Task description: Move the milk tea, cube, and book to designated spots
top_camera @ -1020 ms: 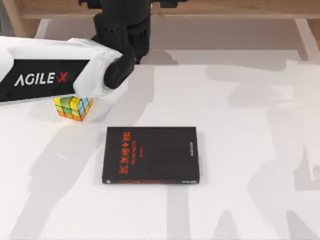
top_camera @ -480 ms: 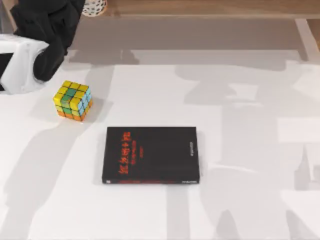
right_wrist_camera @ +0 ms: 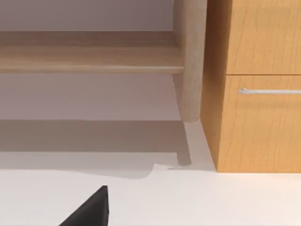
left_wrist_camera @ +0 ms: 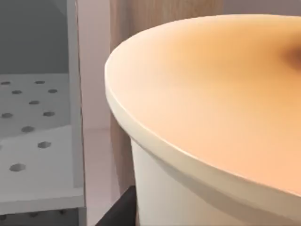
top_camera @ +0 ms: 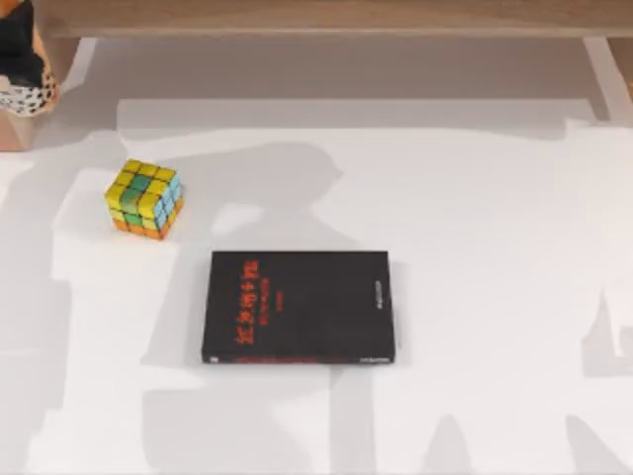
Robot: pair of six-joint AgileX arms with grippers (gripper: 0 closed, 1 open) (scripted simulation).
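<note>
Top view: cube [top_camera: 144, 199] just beyond black book [top_camera: 299, 307], untouching.

Cube [top_camera: 144, 200] yel/grn/blu/orng; blk book [top_camera: 300, 307] w/ red lettering.

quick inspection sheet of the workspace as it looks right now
surface: white table, shadow patches across it.
job's things: cube on the table's left part, apart from the other things; milk tea at the top view's far left edge, its pale rim close up in the left wrist view; black book lying flat mid-table.
clutter: nothing seen.
end effectors: left end effector above the milk tea.
cables: nothing seen.
surroundings: wooden shelf rail; wooden drawer cabinet.
</note>
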